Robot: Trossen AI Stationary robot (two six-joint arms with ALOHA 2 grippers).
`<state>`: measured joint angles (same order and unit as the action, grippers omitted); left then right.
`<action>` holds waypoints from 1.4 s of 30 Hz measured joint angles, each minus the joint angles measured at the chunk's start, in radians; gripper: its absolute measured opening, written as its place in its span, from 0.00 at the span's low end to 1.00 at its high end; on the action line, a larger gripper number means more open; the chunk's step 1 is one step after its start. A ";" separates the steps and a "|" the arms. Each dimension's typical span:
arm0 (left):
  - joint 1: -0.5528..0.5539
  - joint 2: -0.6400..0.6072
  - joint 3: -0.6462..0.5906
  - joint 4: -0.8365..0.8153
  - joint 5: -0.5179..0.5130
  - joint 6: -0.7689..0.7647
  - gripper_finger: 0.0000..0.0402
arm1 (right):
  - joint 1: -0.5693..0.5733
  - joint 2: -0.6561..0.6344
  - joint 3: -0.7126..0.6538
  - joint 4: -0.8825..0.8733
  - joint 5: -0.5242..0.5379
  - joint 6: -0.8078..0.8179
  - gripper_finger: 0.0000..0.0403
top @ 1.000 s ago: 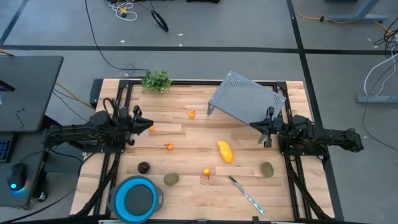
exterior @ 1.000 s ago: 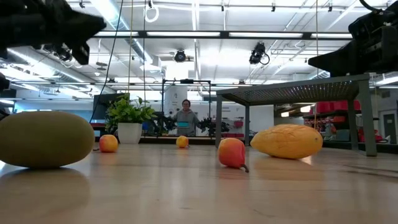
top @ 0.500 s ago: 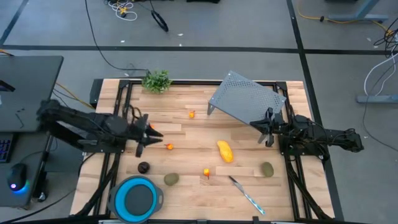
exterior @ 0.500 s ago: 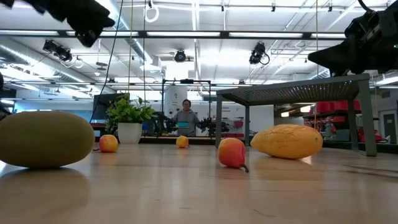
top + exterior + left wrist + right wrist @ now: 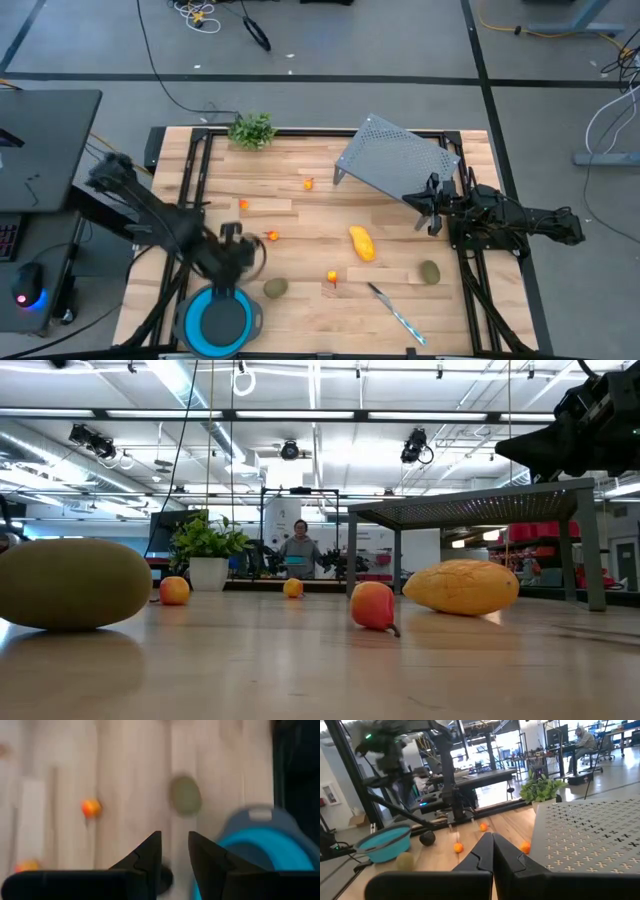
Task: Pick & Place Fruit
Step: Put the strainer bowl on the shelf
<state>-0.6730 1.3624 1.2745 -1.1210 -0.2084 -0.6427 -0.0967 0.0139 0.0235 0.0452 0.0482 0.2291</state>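
Pale wood bench carries scattered fruit: a yellow elongated piece near the middle, two olive-green ovals, and tiny orange-red ones between them. Within the last second the left arm has swung from the bench's left edge down toward the near-left corner, and its claw now hangs by the rim of the blue bowl, right over the spot where the dark purple ball lay. In the left wrist view the fingers stand slightly parted with only a dark sliver of that ball showing low between them, so I cannot tell whether it is gripped. This looks like the approach for a first pick, with the bowl just beside it as the likely drop place. The right claw is clenched on nothing and waits by the grey perforated rack at the right side.
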 joint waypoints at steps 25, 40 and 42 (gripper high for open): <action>-0.170 0.239 -0.035 -0.100 0.121 -0.321 0.73 | 0.000 0.000 0.000 -0.003 0.002 0.000 0.00; -0.174 0.165 -0.283 0.073 0.153 -0.398 0.67 | 0.000 0.000 0.001 -0.003 0.002 -0.001 0.00; -0.174 0.152 -0.317 0.094 0.161 -0.411 0.66 | 0.000 0.000 0.001 -0.003 0.002 0.000 0.00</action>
<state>-0.8465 1.5148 0.9580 -1.0273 -0.0475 -1.0542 -0.0963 0.0135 0.0242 0.0422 0.0505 0.2287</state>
